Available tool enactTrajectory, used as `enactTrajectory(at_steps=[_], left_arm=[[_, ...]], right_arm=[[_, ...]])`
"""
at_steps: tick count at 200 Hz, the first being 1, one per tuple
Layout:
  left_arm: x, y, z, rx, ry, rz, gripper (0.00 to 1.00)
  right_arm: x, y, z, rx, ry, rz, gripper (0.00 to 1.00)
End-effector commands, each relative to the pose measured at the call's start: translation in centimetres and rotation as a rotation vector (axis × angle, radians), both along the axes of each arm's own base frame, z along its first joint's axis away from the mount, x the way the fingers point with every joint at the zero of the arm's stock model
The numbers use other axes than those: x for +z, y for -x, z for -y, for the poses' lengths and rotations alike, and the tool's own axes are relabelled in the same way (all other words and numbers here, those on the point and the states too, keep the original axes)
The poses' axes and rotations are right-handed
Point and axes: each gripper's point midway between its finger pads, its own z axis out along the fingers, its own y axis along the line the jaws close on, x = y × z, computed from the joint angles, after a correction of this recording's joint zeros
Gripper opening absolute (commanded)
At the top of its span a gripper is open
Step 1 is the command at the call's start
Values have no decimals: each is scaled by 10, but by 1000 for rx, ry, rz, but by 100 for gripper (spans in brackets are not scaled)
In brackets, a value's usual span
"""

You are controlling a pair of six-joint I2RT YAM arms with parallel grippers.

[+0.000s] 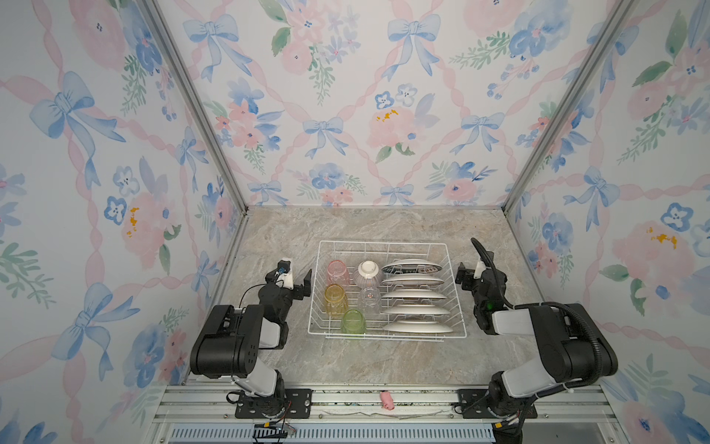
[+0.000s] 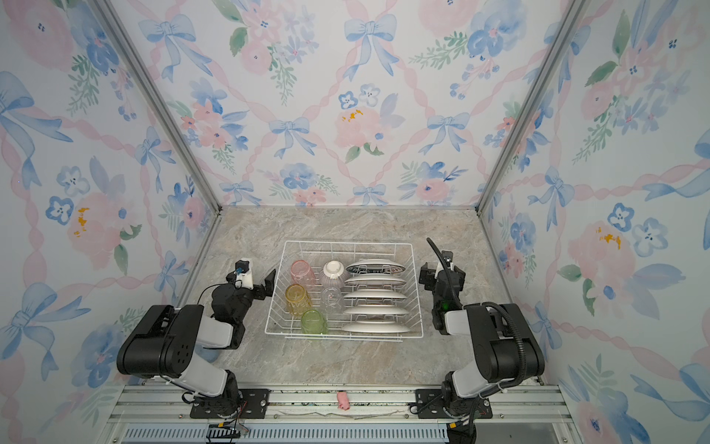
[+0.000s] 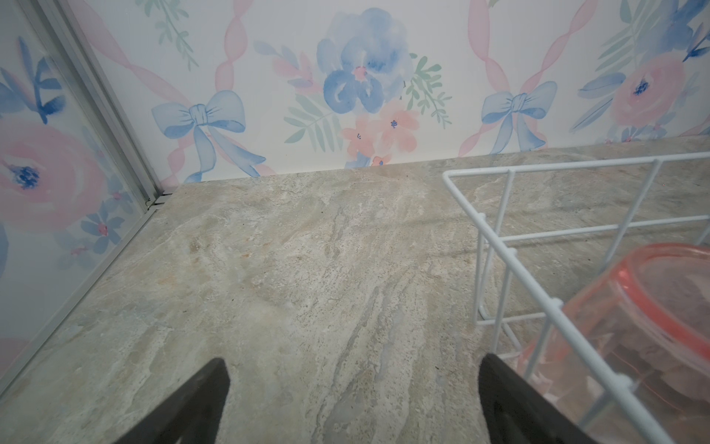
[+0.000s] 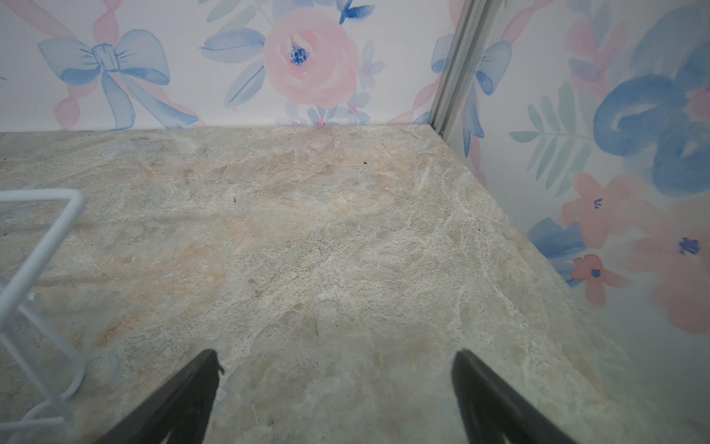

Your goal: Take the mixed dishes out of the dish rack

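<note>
A: Left gripper (image 3: 352, 363)?
B: Wide apart, empty, just beside dish rack (image 1: 345, 251), near pink tumbler (image 1: 338, 271).
A: Right gripper (image 4: 334, 355)?
B: Equally wide, empty, over stone tabletop (image 1: 384, 223).
A: Rack load?
B: Five plates (image 1: 417, 309) on edge; four tumblers (image 1: 335, 298), inverted ribbed bowl (image 1: 367, 273) alongside.

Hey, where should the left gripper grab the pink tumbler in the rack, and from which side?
Probably across its upper wall, coming down from above. The pink tumbler stands on end by the left wall of the dish rack. That wire wall lies between it and the open left gripper, blocking a sideways reach. Keep clear of the bowl and yellow tumbler beside it.
</note>
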Motion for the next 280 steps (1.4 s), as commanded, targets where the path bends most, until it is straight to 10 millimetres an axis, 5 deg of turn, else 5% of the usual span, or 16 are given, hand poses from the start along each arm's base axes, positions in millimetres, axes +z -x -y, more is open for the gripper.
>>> enactTrajectory(at_steps=[1,280], left_arm=[[1,-1,3,-14,-3,8,98],[1,-3,0,-29,27,2,98]], right_arm=[[1,-2,1,-6,3,5,97],[1,-2,1,-6,4,5,97]])
